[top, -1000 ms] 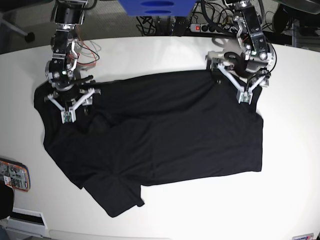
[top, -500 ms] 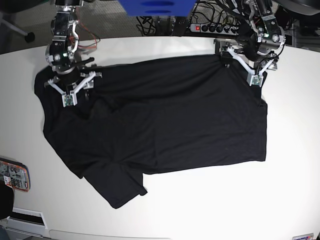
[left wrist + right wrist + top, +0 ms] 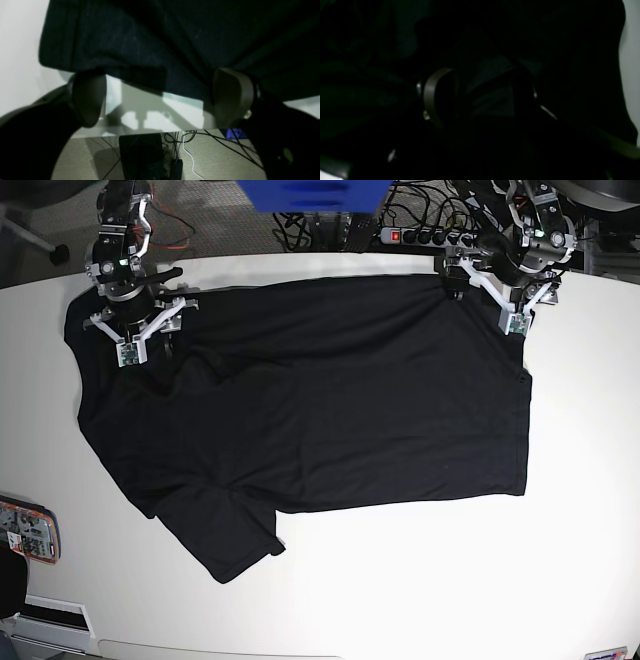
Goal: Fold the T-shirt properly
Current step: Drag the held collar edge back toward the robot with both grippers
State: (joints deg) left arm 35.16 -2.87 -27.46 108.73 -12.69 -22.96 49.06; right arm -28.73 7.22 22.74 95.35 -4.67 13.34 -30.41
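While the T-shirt lies spread, left hand and right hand stand apart.

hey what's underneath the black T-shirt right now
The T-shirt lies spread on the white table, which shows bare all around it. Whatever sits beneath the cloth itself is covered and cannot be seen.

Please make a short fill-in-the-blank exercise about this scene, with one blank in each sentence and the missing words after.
1. The T-shirt lying on the table has the colour ____.
2. In the base view, the one sleeve that sticks out points toward the lower ____ of the picture.
3. The left gripper stands at the shirt's far edge with its fingers ____.
4. Behind the table, the switch on the power strip glows ____.

Missing words: black; left; open; red
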